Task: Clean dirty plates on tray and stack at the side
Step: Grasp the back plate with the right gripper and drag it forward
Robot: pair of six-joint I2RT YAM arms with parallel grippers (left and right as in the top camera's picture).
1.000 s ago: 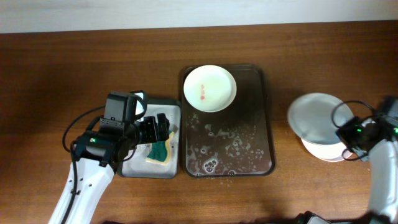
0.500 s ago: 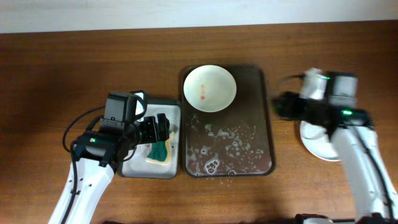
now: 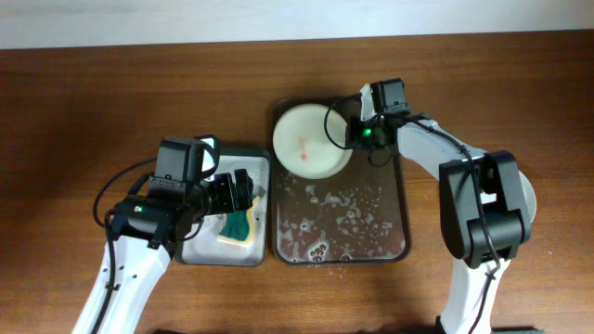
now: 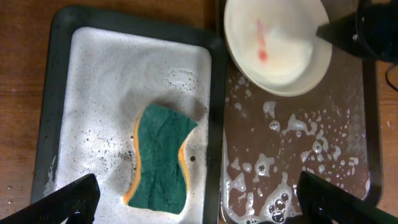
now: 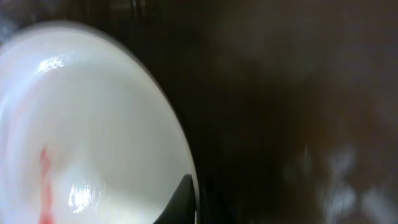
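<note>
left gripper (image 4: 202, 204): fingers wide apart, nothing in them, hanging over the sponge tray (image 4: 62, 93). Both tips show at the bottom corners of the left wrist view. The sponge (image 4: 160, 155) lies flat in the foam below me, green face up, with a yellow-orange layer showing along its edges.

right gripper (image 3: 354, 135): at the right rim of the plate (image 3: 311, 137). In the left wrist view one dark finger (image 4: 329, 31) reaches over the rim toward the plate's inside. The right wrist view is blurred. It shows one fingertip (image 5: 181, 198) on each side of the rim. Can't tell if I'm clamped on the plate or just straddling the rim.

plate: in the tray (image 3: 394, 190), at its far left corner, rim close to the tray's edge. Red smear (image 4: 262, 45) left of centre, a streak with a blob at its near end. Can't tell if the plate is resting or lifted.

tray: the rest of the floor is wet, with suds (image 4: 292, 168) scattered over the middle and near end. It sits just right of the sponge tray, long sides side by side, touching or nearly so. Both are on the wood table (image 3: 93, 93).
</note>
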